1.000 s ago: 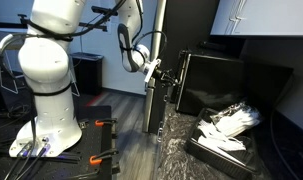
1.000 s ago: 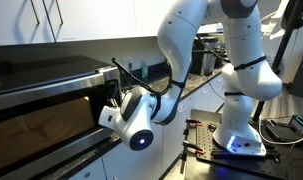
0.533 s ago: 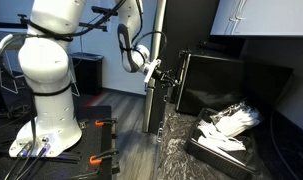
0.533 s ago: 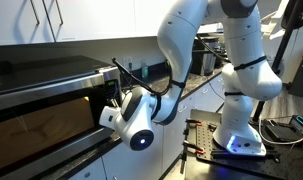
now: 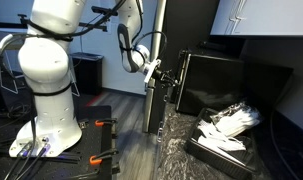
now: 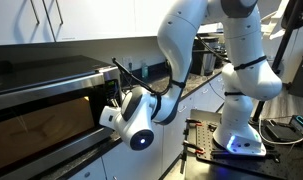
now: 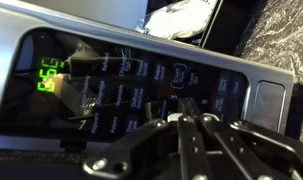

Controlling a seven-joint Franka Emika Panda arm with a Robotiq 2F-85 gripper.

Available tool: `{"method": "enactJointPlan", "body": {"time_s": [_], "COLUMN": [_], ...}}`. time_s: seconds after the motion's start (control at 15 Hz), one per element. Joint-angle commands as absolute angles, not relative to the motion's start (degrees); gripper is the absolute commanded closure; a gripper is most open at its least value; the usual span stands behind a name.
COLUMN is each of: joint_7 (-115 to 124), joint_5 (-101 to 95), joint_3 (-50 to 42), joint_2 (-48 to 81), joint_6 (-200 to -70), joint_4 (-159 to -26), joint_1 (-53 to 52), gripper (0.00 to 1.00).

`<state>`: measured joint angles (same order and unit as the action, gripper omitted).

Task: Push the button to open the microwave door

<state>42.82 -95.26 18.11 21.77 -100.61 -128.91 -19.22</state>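
Your jaws are clenched tight, fingertips pressed together with nothing between them, so the gripper (image 7: 189,110) works as a single blunt poker.

The door (image 6: 36,125) is the wide dark front of the microwave (image 5: 231,85), and it sits closed and flush. It lies to the side of where you are working, so it is not your target. Your target looks to be the button (image 7: 269,103), the large plain grey rectangle at the far end of the panel (image 7: 121,80), opposite the green display (image 7: 49,78). I take it for the door release because it is the biggest key and carries no label.

In the wrist view your tips hover over the small keys in the middle of the panel, beside the button and not on it. I cannot tell whether they touch the surface.

So you are in the aiming step, and the press has not been made. Next, slide the tips along the panel, away from the display, until they centre on the grey rectangle. Then push straight in, square to the face. Keep off the small keys or you will start a program.

Beyond the panel's edge a tray (image 5: 226,132) of white plastic cutlery rests on the speckled counter (image 5: 171,145), clear of your path.
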Motion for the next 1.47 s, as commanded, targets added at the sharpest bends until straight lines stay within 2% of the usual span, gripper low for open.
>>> {"method": "enactJointPlan", "body": {"time_s": [0.0, 1.4], "joint_7": [42.82, 42.49], "joint_5": [-94.67, -95.72], "joint_3": [18.42, 18.09], "joint_2": [20.80, 20.76], "joint_6": [-100.52, -101.27], "joint_4": [-129.78, -129.47], "joint_1": [-18.65, -18.17], "gripper": [1.00, 1.00]}}
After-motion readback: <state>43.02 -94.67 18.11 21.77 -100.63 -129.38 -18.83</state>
